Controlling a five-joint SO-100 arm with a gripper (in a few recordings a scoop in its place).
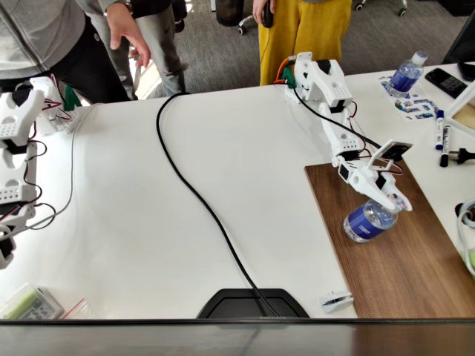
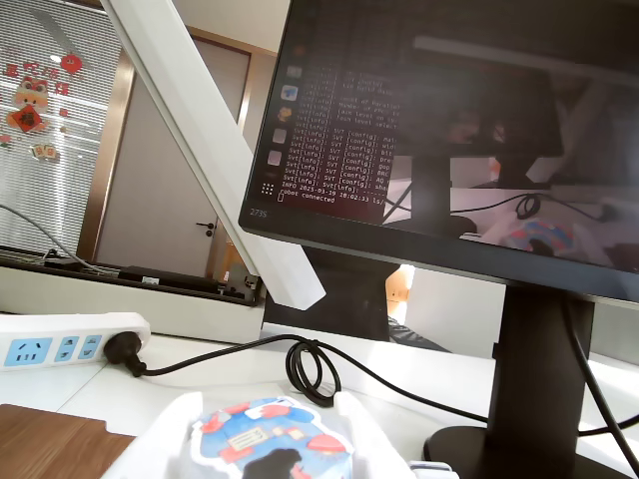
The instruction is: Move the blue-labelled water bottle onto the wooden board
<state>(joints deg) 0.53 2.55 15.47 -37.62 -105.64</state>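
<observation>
Arm reaches forward, angled down; tool point(image 1: 392, 204) clamped.

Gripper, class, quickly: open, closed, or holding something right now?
Gripper: closed on the blue-labelled water bottle, tilted over the wooden board.

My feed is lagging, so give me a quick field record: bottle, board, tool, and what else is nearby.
bottle: small clear plastic bottle with dark blue label, tilted, over the board
board: long dark brown wood-grain panel, flat on the white table
tool: white two-finger tool, closed around the bottle's cap end
contact: cannot tell whether the bottle's base touches the board
nearby: second blue-labelled bottle, upright, far corner
</observation>
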